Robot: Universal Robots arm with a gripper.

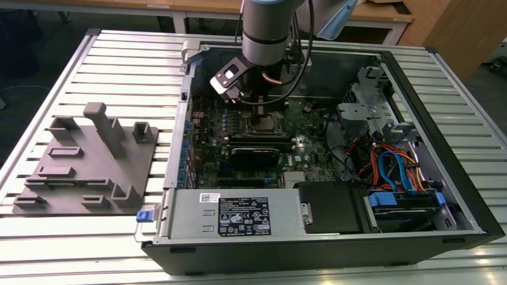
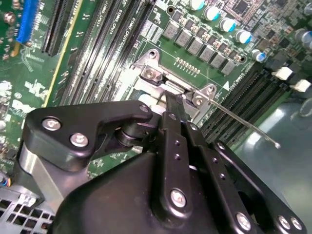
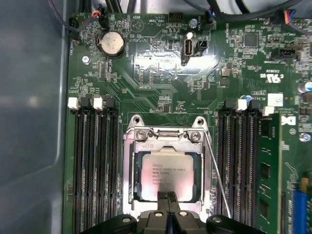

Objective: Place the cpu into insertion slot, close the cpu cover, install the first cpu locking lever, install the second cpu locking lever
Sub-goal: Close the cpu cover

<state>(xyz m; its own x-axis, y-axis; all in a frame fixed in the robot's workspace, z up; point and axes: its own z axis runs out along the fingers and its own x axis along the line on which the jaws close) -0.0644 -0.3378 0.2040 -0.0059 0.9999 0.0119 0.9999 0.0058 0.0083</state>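
The cpu [image 3: 168, 173] lies flat in the insertion slot [image 1: 250, 123], which sits a little above the centre of the exterior view, on the green board. Its dull silver top carries faint print. The cpu cover [image 3: 131, 170], a thin silver frame, lies down around the chip's edges. One wire locking lever [image 3: 218, 180] stands free, slanting away from the socket.

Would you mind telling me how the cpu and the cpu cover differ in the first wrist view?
The cpu is a solid square with a dull printed top; the cpu cover is a shinier open frame. The cpu cover is larger and rims the cpu. Both are silvery, square metal.
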